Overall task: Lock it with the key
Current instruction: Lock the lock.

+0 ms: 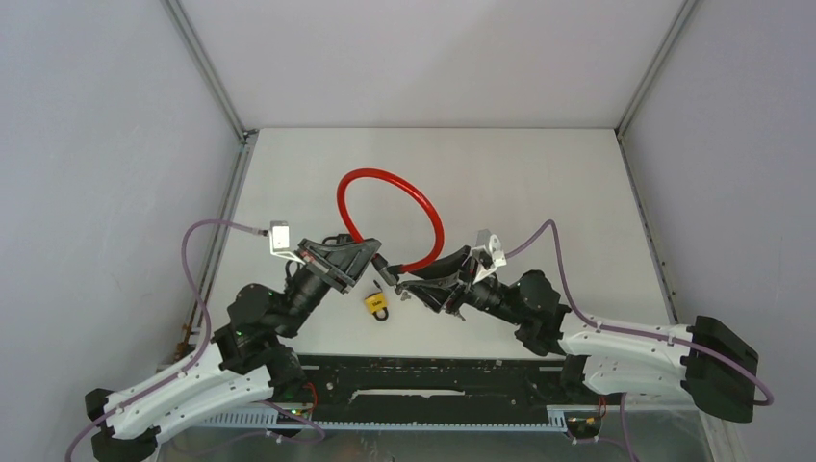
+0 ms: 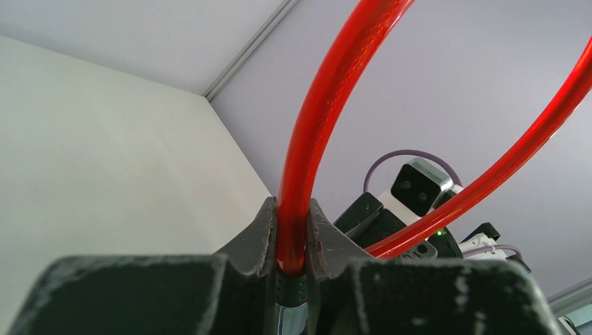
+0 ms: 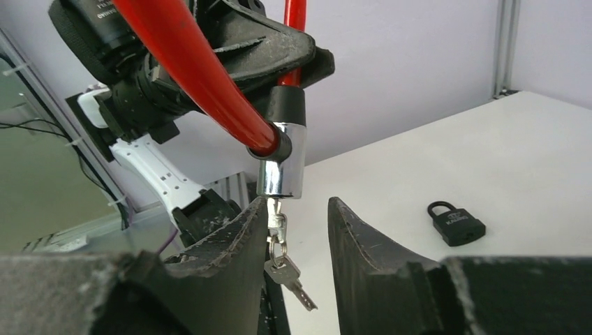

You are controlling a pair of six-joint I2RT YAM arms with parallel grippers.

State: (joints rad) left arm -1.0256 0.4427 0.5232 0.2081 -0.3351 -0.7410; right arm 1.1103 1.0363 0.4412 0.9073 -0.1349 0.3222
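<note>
Two arms reach in from the near edge and meet over the middle of the tabletop [image 1: 539,192]. Closest to their bases, a small padlock [image 1: 376,304] [image 3: 456,225] sits flat on the surface, just below the tools, with nothing touching it. Right tool [image 1: 409,287] [image 3: 297,209] has its jaws apart, and the keys [image 3: 283,265] hang between them off the chrome barrel [image 3: 283,164], pretty much beside one finger. Can't tell if they actually touch. Left tool [image 1: 370,252] [image 2: 291,216] is clamped on the red cable [image 1: 385,178] [image 2: 314,125] [image 3: 188,63] right above that barrel, holding it off the surface. Beyond that, the cable arcs up in a big loop toward the back wall.
</note>
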